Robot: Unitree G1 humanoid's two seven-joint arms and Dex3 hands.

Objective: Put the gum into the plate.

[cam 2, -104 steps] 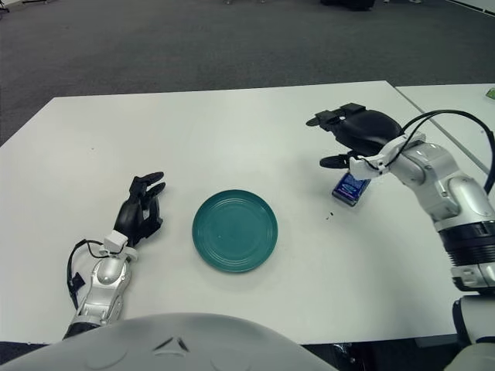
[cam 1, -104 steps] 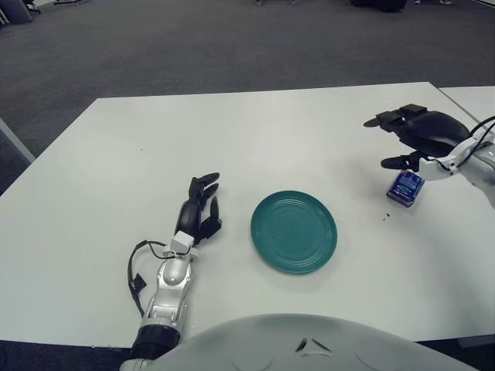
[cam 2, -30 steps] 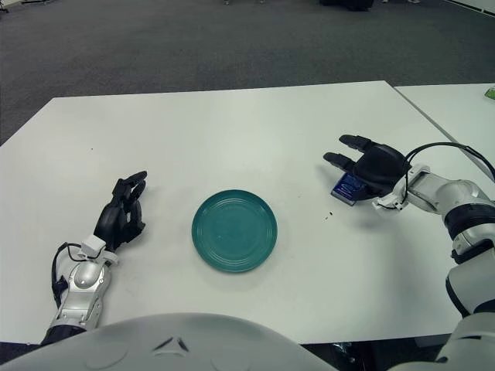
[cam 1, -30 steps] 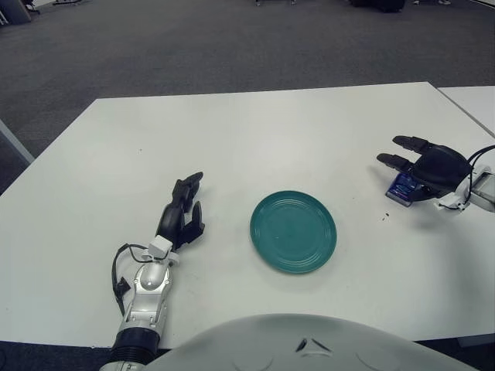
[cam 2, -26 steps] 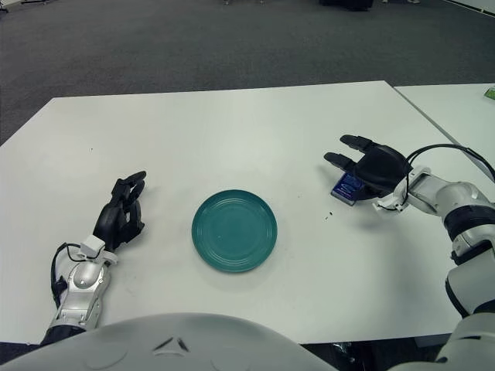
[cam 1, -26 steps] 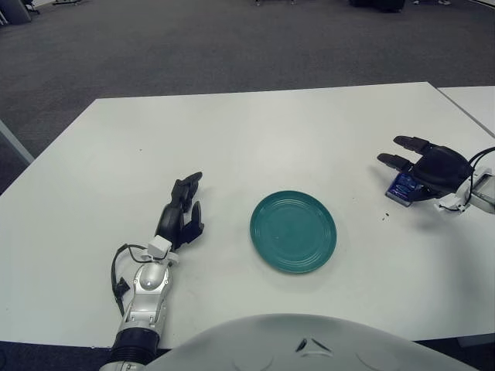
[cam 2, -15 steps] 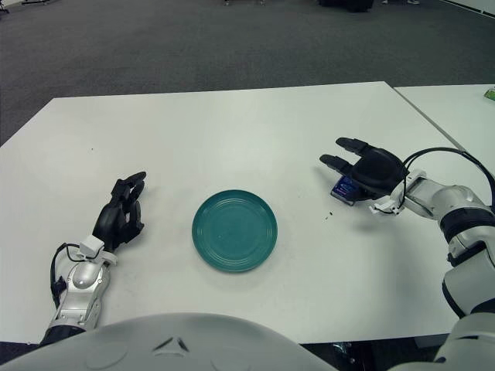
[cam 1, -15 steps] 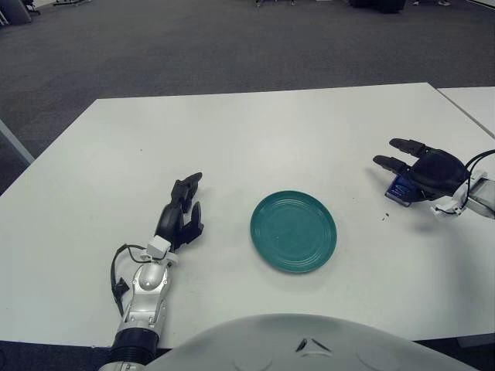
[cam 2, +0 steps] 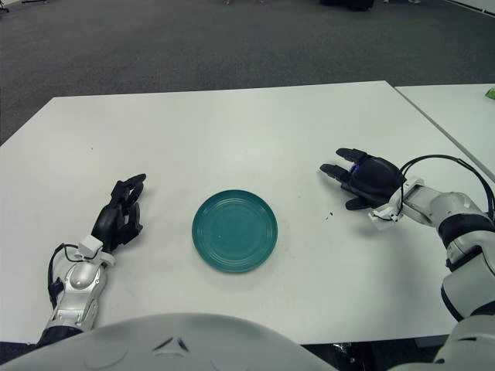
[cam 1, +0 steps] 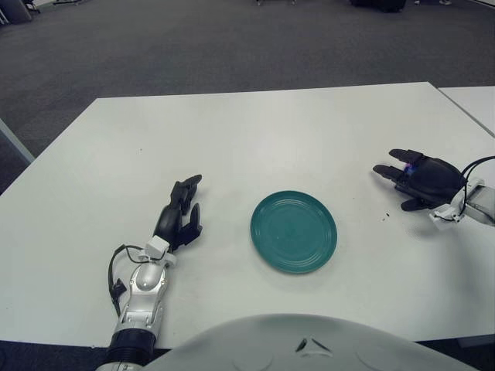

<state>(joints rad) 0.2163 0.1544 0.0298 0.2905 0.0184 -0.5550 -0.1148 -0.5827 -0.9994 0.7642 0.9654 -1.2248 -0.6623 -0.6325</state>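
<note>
The gum is almost wholly hidden under my right hand (cam 1: 396, 185); only a small blue bit of the gum (cam 1: 407, 160) shows between the fingers. The hand lies palm down over it at the table's right side, fingers stretched toward the left, thumb spread to the near side, not closed round the pack. The teal plate (cam 1: 293, 231) is empty in the middle of the table, about a hand's length left of the right hand. My left hand (cam 1: 184, 202) rests on the table left of the plate, fingers loosely curled, holding nothing.
The white table (cam 1: 255, 139) stretches wide behind the plate. A second white table (cam 1: 473, 99) adjoins at the far right. A few dark specks (cam 1: 384, 216) lie on the table between the plate and the right hand.
My right hand has come down over the gum, which showed beside the palm before and is now nearly covered. The left hand has shifted a little to the left; the plate has not moved.
</note>
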